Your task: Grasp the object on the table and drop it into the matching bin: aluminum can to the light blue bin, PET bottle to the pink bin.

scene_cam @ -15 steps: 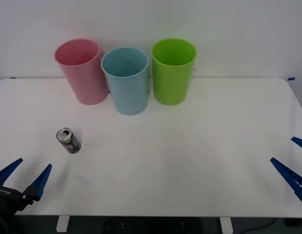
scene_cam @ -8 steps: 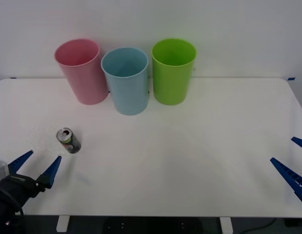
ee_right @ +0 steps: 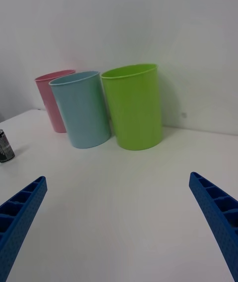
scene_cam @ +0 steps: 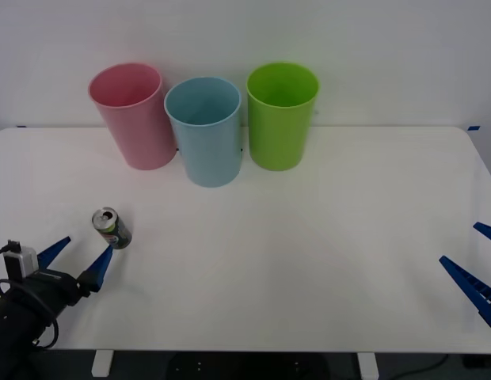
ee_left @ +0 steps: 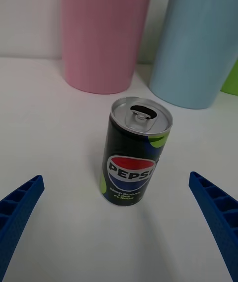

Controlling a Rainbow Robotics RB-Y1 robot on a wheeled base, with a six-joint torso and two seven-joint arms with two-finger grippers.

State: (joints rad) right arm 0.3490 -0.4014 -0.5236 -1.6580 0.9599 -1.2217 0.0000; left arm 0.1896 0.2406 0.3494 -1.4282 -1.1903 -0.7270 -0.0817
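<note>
1. While the can [scene_cam: 112, 228] stands upright on the table [scene_cam: 309, 261], toward its left side, the left gripper [scene_cam: 75, 255] sits low at the near left corner with its blue fingers spread wide and nothing between them.
2. In the front view the tip of one left finger [scene_cam: 101, 262] lies just beside the can's base, but I cannot tell whether they touch; the other finger [scene_cam: 54, 251] is farther left.
3. From the left wrist, the can [ee_left: 138, 154] stands ahead of the open fingers, centred on the gap between them, its silver top and pull tab up and a Pepsi label facing the camera.
4. Behind the can in that view rise the pink bin [ee_left: 105, 24] and the blue bin [ee_left: 197, 39], both well apart from it.
5. In the front view, three bins stand in a row at the far edge: the pink bin [scene_cam: 135, 119] on the left, the blue bin [scene_cam: 205, 133] in the middle and slightly nearer, and a green bin [scene_cam: 280, 117] on the right, each close beside the next.
6. The right gripper [scene_cam: 483, 269] rests at the table's right edge, well away from the can, its fingers also spread and empty.
7. From the right wrist, the green bin [ee_right: 134, 106], blue bin [ee_right: 82, 108] and pink bin [ee_right: 50, 98] stand in line, with the can [ee_right: 5, 146] small at the edge.
</note>
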